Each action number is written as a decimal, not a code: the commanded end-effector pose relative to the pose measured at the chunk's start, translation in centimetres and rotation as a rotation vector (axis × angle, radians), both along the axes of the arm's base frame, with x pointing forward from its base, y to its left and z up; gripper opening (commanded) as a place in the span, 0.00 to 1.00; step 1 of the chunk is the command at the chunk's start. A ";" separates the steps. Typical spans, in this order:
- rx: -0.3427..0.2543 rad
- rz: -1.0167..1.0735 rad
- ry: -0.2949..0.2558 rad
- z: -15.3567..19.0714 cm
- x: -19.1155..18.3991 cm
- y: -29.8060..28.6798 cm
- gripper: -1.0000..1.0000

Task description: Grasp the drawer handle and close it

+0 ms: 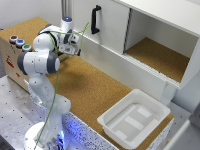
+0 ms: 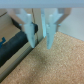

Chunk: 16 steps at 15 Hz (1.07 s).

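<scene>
In the wrist view the short black drawer handle [image 2: 14, 46] runs along a tan wooden drawer front [image 2: 6, 30], just above the cork surface. My gripper [image 2: 41, 46] hangs right beside the handle's end, and one light-blue fingertip [image 2: 32, 37] is almost touching it. The fingers stand close together with only a narrow gap and nothing between them. In the exterior view the gripper [image 1: 70, 50] points down by the cork-topped box [image 1: 30, 27] with coloured buttons [image 1: 20, 43]. There my arm hides the drawer and its handle.
A large white cabinet [image 1: 150, 30] with a long upright black handle [image 1: 95, 19] and an open compartment stands behind. A white plastic tub [image 1: 134, 117] sits at the exterior view's lower right on the cork table [image 1: 95, 92]. A green cable [image 1: 59, 75] hangs along my arm.
</scene>
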<state>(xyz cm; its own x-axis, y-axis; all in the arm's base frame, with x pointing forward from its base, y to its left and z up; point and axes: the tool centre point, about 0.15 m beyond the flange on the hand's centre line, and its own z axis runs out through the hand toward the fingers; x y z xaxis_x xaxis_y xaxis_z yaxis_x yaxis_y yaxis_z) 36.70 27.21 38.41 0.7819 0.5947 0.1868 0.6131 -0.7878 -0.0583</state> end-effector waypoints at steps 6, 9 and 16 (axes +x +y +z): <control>-0.010 0.044 -0.007 1.3 -0.8 -1.2 1.00; -0.010 0.044 -0.007 1.3 -0.8 -1.2 1.00; -0.023 0.283 -0.077 8.2 1.8 6.0 1.00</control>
<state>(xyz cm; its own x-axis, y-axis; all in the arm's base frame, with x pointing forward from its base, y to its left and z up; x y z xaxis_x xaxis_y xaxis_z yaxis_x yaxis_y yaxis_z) 36.68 28.60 42.02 0.6762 0.6869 0.2662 0.7170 -0.6967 -0.0233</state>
